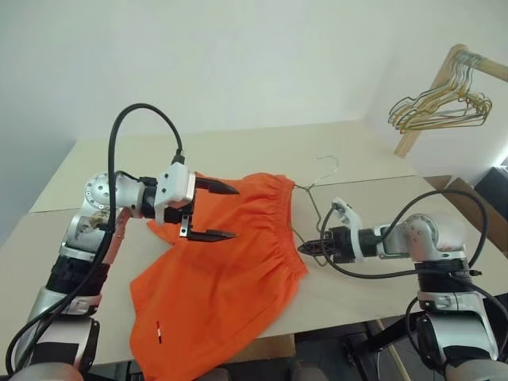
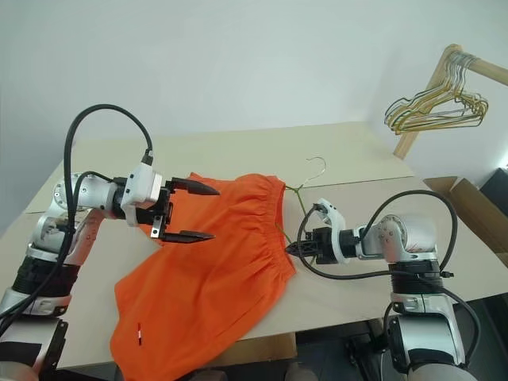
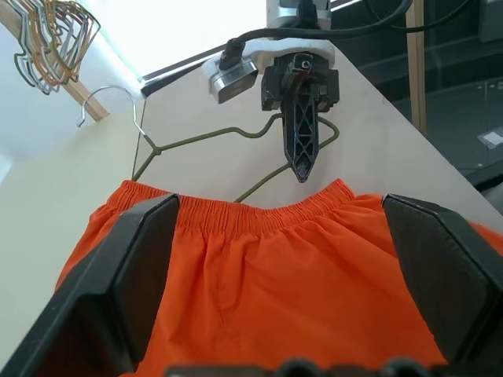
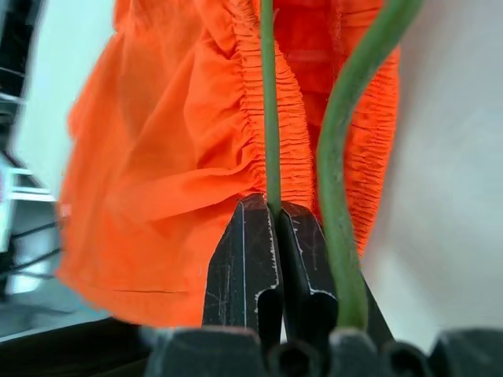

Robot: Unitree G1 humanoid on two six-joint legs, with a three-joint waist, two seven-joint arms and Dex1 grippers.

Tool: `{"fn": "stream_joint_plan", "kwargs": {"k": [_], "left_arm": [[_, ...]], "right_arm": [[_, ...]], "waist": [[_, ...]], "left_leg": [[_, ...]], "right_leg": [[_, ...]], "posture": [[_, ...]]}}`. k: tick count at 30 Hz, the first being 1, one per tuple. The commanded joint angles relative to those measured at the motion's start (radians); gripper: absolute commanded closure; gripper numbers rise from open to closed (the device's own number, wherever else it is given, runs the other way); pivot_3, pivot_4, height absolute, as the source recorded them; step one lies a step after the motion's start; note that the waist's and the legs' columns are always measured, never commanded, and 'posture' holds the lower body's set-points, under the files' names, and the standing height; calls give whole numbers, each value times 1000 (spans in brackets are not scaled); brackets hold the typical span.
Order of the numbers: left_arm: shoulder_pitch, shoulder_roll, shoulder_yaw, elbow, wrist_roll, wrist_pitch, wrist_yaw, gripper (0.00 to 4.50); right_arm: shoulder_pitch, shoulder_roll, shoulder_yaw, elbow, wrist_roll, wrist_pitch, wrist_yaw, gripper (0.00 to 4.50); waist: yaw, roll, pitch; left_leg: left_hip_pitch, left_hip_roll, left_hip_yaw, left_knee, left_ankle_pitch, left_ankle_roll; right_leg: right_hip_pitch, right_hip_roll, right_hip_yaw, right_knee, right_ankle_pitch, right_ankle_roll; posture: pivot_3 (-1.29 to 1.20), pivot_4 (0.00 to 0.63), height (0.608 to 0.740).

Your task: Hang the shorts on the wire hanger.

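The bright orange shorts point(image 1: 230, 270) lie spread on the table, waistband toward the right and one leg hanging over the front edge. The wire hanger point(image 3: 189, 141) lies by the waistband with its hook point(image 1: 327, 164) pointing to the table's far side; part of its frame runs under the fabric. My right gripper point(image 1: 302, 248) is shut on the hanger's thin wire point(image 4: 269, 102) just right of the waistband. My left gripper point(image 1: 236, 213) hovers open over the shorts' upper left part, pointing right, with nothing between its fingers point(image 3: 134, 267).
A bunch of pale gold wire hangers point(image 1: 440, 107) hangs from a wooden rail at the far right. The pale wooden table point(image 1: 238, 151) stretches back to the wall. A cardboard box point(image 1: 476, 194) stands beyond the table's right edge.
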Motion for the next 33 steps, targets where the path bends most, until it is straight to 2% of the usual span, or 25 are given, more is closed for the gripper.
{"fn": "stream_joint_plan", "kwargs": {"k": [1,10,13,22,25,33], "left_arm": [[-136,-12,16,124,35,-82,-22,30],[-500,-28,20,539,90,-240,-166,30],[-534,14,-61,572,63,-243,-213,30],[-516,233,-460,499,-121,-275,-216,30],[-503,256,-529,499,-138,-289,-216,30],[-483,258,-618,512,-105,-333,-216,30]], "right_arm": [[-52,-48,69,-189,-39,-117,-27,4500],[-91,-165,437,-428,-229,-415,25,4500],[-101,-188,510,-442,-303,-495,39,4500],[-107,-206,531,-443,-361,-518,98,4500],[-103,-205,529,-446,-374,-518,108,4500],[-107,-207,519,-449,-390,-526,138,4500]], "waist": [[-8,0,0],[-51,0,0],[-62,0,0],[-78,1,1],[-77,1,1],[-76,1,1]], "left_leg": [[0,0,0,0,0,0],[-1,0,0,1,-1,1],[-1,0,0,3,-1,2],[-1,1,-1,3,-1,2],[-1,1,-1,3,-1,2],[-1,1,0,4,-1,3]], "right_leg": [[0,0,0,0,0,0],[1,0,-1,-1,0,1],[0,0,0,-1,-1,1],[0,0,0,1,-1,1],[-1,1,0,1,-1,2],[0,1,0,1,-1,2]], "posture": [[-69,0,740],[-98,0,740],[-98,0,740],[-117,0,740],[-119,0,740],[-117,0,740]]}}
